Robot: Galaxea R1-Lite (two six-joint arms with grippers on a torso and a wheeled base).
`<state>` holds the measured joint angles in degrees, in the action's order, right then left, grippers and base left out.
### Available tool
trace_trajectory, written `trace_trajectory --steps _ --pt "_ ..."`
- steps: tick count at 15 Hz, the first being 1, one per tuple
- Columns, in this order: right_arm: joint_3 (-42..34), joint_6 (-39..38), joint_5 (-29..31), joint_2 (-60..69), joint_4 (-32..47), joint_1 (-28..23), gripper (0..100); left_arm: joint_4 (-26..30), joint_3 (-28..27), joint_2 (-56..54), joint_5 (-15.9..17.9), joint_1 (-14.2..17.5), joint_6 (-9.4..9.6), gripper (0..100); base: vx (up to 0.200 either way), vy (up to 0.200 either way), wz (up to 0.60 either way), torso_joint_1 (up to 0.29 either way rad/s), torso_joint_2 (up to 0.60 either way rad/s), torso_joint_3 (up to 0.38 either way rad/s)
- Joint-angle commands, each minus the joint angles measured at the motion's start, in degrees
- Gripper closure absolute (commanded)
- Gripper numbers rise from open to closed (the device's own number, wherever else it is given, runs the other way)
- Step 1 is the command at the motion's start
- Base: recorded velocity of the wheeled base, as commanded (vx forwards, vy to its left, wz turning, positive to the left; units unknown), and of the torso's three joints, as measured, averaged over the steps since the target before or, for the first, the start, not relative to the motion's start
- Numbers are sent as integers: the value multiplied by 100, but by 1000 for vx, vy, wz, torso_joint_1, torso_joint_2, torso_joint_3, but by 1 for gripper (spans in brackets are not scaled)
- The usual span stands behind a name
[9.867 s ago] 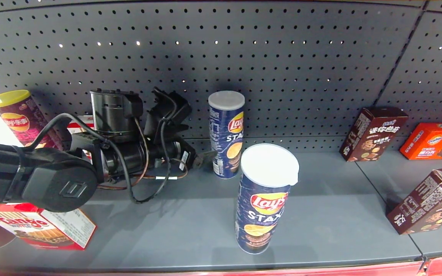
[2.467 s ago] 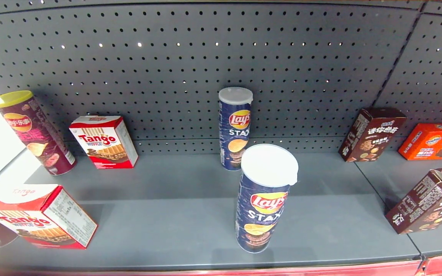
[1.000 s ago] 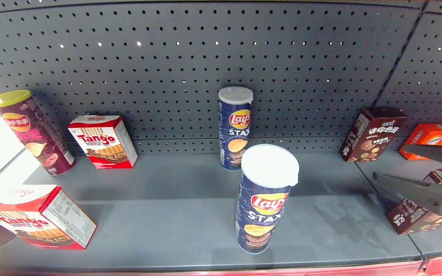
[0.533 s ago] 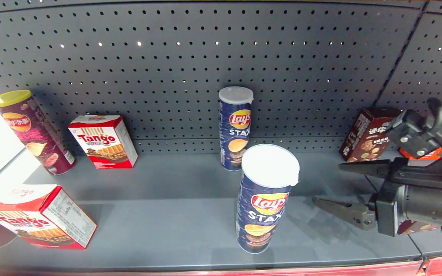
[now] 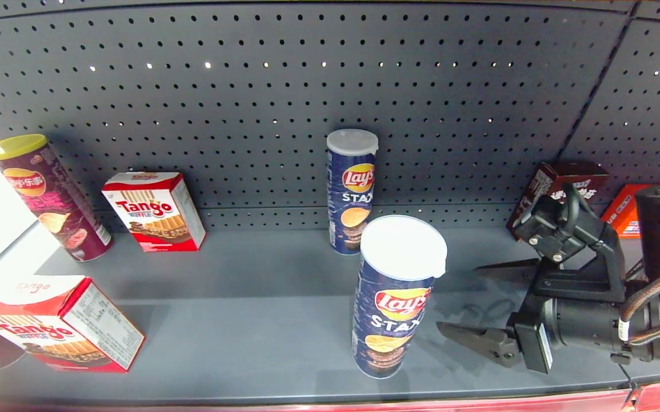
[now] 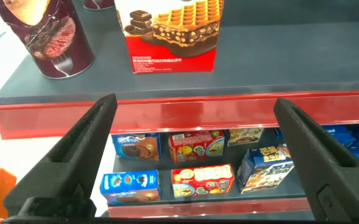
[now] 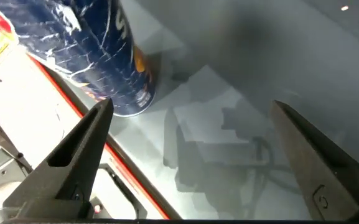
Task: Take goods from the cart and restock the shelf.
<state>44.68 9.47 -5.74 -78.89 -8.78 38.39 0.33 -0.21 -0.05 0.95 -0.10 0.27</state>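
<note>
Head view: R jaws spread wide and holding nothing, low over the shelf point(image 5: 238, 320), just right of the front chip can point(image 5: 393, 297), which stands upright near the shelf's front lip. My guess is this can is the item being handled. Main risk, as I judge it: the can is tall and narrow, so if my near finger clips it low or off-centre it could tip fwd over the lip, or back into the rear chip can point(image 5: 352, 191) standing by the pegboard point(image 5: 250, 86). Second risk: my wrist sits close in front of the brown box point(image 5: 561, 177) and orange box point(image 5: 621, 214), so a swing that way could shove them. Well apart to the left are the rear wafer box point(image 5: 154, 212), front wafer box point(image 5: 61, 323) and yellow-lidded can point(image 5: 50, 194), none in the way. L wrist view: L jaws also wide and empty, level w/ the red shelf edge point(image 6: 185, 115). A wafer box and a dark can point(image 6: 51, 37) sit above it, w/ lower-shelf packs point(image 6: 198, 180) beneath. R wrist view: the can's base sits just beside one fingertip point(image 7: 101, 112), not yet betw. the jaws. Whether they touch, I can't tell.
</note>
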Motion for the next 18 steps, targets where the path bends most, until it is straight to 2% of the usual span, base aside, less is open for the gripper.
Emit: trace_trajectory --steps 1,12,18 --pt "-3 2 12 -83 -1 116 0 2 -6 14 2 1 0 0 0 0 0 0 0 0" --pt "234 81 12 -742 -230 318 0 2 3 14 2 1 -9 0 0 0 0 0 0 0" --pt "182 81 12 -584 -221 187 0 2 -6 14 2 1 -9 0 0 0 0 0 0 0"
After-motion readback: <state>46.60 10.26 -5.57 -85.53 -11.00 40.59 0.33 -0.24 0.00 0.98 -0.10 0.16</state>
